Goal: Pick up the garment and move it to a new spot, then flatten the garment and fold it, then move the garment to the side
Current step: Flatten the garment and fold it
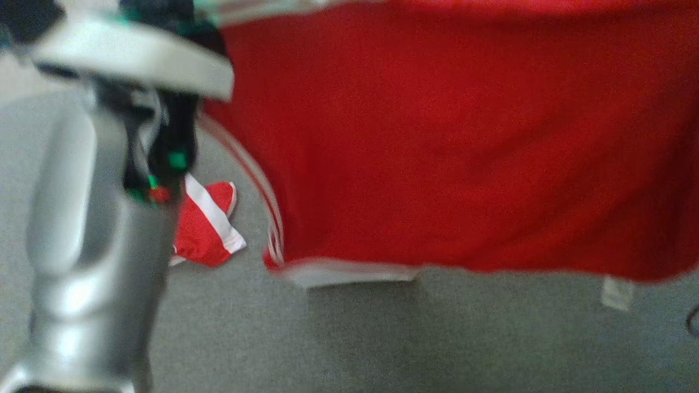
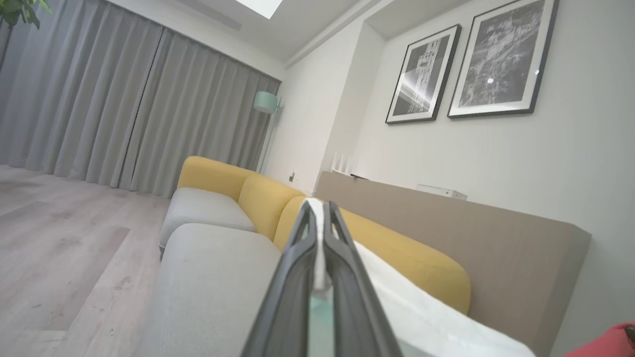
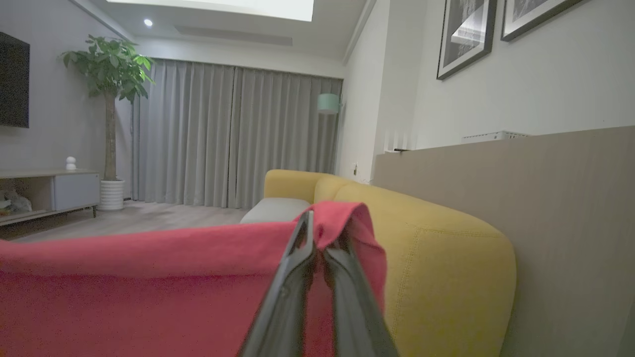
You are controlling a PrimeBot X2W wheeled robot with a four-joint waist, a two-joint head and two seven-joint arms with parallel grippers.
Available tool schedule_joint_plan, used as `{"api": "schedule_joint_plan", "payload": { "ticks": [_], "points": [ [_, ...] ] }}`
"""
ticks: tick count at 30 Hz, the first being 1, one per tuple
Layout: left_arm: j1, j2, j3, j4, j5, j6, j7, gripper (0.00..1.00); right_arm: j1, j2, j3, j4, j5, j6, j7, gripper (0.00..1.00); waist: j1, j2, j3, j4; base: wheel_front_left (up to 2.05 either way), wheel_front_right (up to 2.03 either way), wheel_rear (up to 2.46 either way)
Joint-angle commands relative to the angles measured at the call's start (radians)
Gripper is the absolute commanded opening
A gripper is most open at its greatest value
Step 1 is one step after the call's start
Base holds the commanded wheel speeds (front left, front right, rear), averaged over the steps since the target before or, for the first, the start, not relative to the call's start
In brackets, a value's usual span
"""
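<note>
Two pairs of jaws are clenched on the garment point(image 1: 464, 136), a red sports top held up by its upper edge so that it hangs as a wide sheet across the head view. The left jaws pinch a white edge point(image 2: 320, 248) of it between the dark fingers point(image 2: 292, 282), and the right jaws pinch a fold of red cloth. One small white tag point(image 1: 617, 293) hangs below the lower hem at the right, too blurred to read. Thin white stripes point(image 1: 262, 185) run down the garment's left side to a white hem band point(image 1: 349, 271). A red sleeve point(image 1: 205, 229) with a white band shows lower down, just beside the silver left forearm point(image 1: 82, 218).

Beneath the hanging cloth lies a grey woven surface point(image 1: 382, 338); whether the sleeve touches it I cannot tell. The wrist views look out over a sofa with grey seats point(image 2: 213, 277) and yellow backs point(image 2: 412, 263), set against a low taupe partition point(image 2: 471, 238). Two black-framed monochrome prints point(image 2: 421, 74) hang on the white wall above it. Grey curtains point(image 2: 124, 109) cover the far wall, with a mint-shaded lamp point(image 2: 265, 101) beside them and pale wood flooring point(image 2: 59, 233) in front. A tall potted plant point(image 3: 111, 69), a dark screen point(image 3: 14, 82) and a low cabinet point(image 3: 54, 191) stand on the far side of the room
</note>
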Motion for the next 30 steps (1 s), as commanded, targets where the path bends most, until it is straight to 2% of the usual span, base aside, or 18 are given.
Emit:
{"api": "schedule_joint_plan", "payload": {
  "ticks": [1,3,5,6,7,8,11,16,19,23,25,30],
  "points": [
    [-0.163,0.045,0.03,0.049,0.017,-0.025,0.01,0.0,-0.13,-0.039,0.032,0.042,0.005,-0.001,-0.013,0.0,0.0,0.0,0.102,-0.003,0.0,0.0,0.0],
    [-0.267,0.067,0.026,0.155,0.045,-0.052,-0.001,0.0,-0.231,-0.064,0.062,0.139,0.006,-0.001,-0.033,0.0,0.0,0.0,0.156,-0.005,0.0,0.0,0.0],
    [-0.378,0.077,0.036,0.27,0.06,-0.063,-0.015,0.0,-0.353,-0.083,0.098,0.251,0.015,-0.001,-0.053,0.0,0.0,0.0,0.216,-0.009,0.0,0.0,0.0],
    [-0.378,0.077,0.036,0.27,0.06,-0.063,-0.015,0.0,-0.353,-0.083,0.098,0.251,0.015,-0.001,-0.053,0.0,0.0,0.0,0.216,-0.009,0.0,0.0,0.0],
    [-0.436,0.083,0.037,0.326,0.073,-0.071,-0.029,0.0,-0.421,-0.089,0.11,0.31,0.018,-0.001,-0.071,0.0,0.0,0.0,0.242,-0.01,0.0,0.0,0.0],
    [-0.554,0.089,0.038,0.433,0.096,-0.089,-0.07,0.0,-0.557,-0.11,0.143,0.423,0.015,-0.001,-0.115,0.0,0.0,0.0,0.287,-0.006,0.0,0.0,0.0],
    [-0.714,0.082,0.043,0.573,0.128,-0.099,-0.154,0.0,-0.75,-0.128,0.165,0.586,0.001,-0.001,-0.204,0.0,0.0,0.0,0.333,0.005,0.0,0.0,0.0],
    [-0.876,0.049,0.039,0.743,0.152,-0.121,-0.293,0.0,-0.954,-0.137,0.164,0.796,-0.06,-0.001,-0.38,0.0,0.0,0.0,0.364,0.028,0.0,0.0,0.0],
    [-0.888,0.025,0.02,0.821,0.149,-0.156,-0.337,0.0,-0.974,-0.134,0.171,0.901,-0.074,-0.001,-0.438,0.0,0.0,0.0,0.364,0.04,0.0,0.0,0.0],
    [-0.822,0.002,-0.008,0.907,0.133,-0.188,-0.371,0.0,-0.918,-0.14,0.201,1.017,-0.06,-0.001,-0.464,0.0,0.0,0.0,0.355,0.058,0.0,0.0,0.0],
    [-0.729,-0.007,-0.035,0.956,0.115,-0.206,-0.387,0.0,-0.841,-0.133,0.221,1.109,-0.016,-0.001,-0.449,0.0,0.0,0.0,0.341,0.067,0.0,0.0,0.0],
    [-0.54,-0.002,-0.108,0.998,0.109,-0.218,-0.412,0.0,-0.708,-0.145,0.325,1.194,0.052,-0.001,-0.408,0.0,0.0,0.0,0.307,0.084,0.0,0.0,0.0]
  ]
}}
